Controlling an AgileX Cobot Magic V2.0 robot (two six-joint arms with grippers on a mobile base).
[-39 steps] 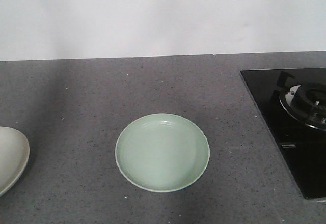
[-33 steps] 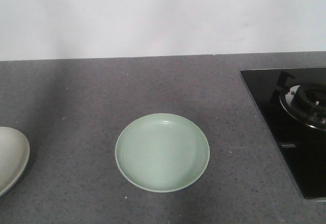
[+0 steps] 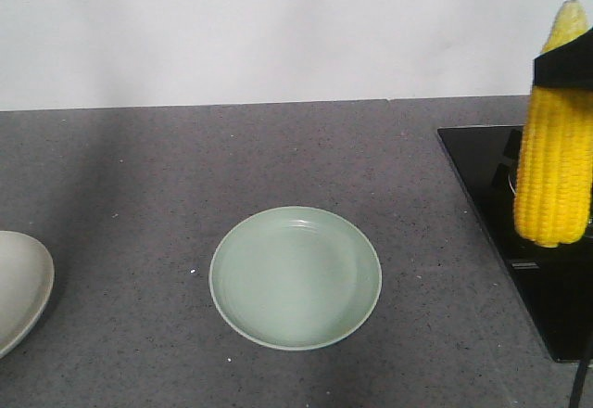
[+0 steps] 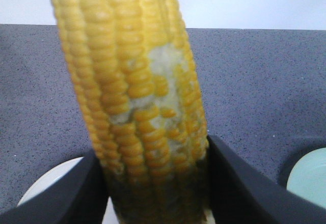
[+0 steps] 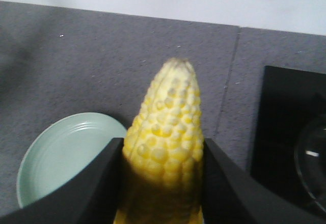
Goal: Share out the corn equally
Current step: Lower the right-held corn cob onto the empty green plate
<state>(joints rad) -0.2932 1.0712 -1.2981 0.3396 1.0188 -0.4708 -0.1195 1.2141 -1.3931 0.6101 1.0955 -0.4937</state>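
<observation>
We've a cob (image 4: 137,96) pinched in our left claw (image 4: 158,183), another cob (image 5: 165,132) pinched in our right claw (image 5: 163,178), hanging at the front view's right edge above the stove (image 3: 519,241). Risk: slick kernels slipping, dropping short of the green plate (image 3: 295,276).

Loads of open grey counter (image 3: 278,148) across the top and middle of the front view, easy to pass through. Green plate (image 3: 295,277) sits bottom centre with bare rim all round, and a pale plate (image 3: 20,287) pokes in at the left edge. Right side is tight: a corn cob (image 3: 554,167) hangs upright over the black cooktop (image 3: 505,232) and its burner.
</observation>
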